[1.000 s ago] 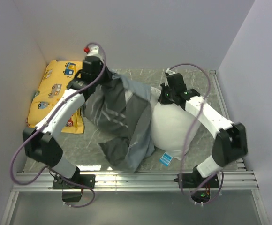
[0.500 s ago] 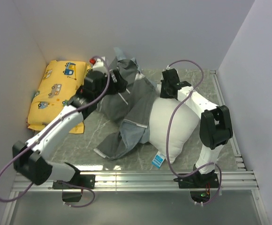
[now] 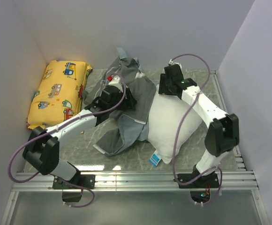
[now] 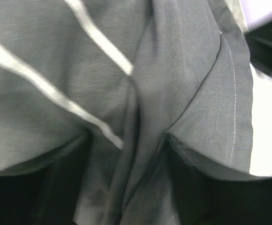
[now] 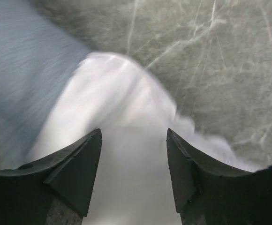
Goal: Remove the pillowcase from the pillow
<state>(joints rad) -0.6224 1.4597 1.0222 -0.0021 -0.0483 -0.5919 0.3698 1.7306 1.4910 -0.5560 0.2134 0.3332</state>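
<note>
**Cloth might slip or drag the pillow along**

At the far left the yellow cushion (image 3: 56, 93) lay against the wall, apart from the work. A wide pull to the left could have swept cloth over it or shoved it.

The left end effector (image 3: 118, 96) sat over the pillowcase (image 3: 129, 119). In the left wrist view, its open fingers showed in front of the striped cloth and a fold ran down between them, not clamped. If they closed on only a thin fold, I judged it likely to slide out under a hard tug.

The pillowcase lay crumpled on the worktop (image 3: 84, 145) between the arms. One part was bunched high towards the back wall, and its right edge lapped the pillow (image 3: 176, 124). The pillow lay mostly bare, right of centre, with its tag (image 3: 154, 160) at the near edge. Whether a corner was caught inside the cloth was hidden; if so, pulling would drag the pillow instead of freeing it.

The right end effector (image 5: 134, 136) straddled the pillow's far corner. Its fingers (image 5: 75, 164) stood apart with white stuffing filling the gap, and I could not tell whether they squeezed. The soft corner could have squirmed free, leaving nothing to resist the pull.
</note>
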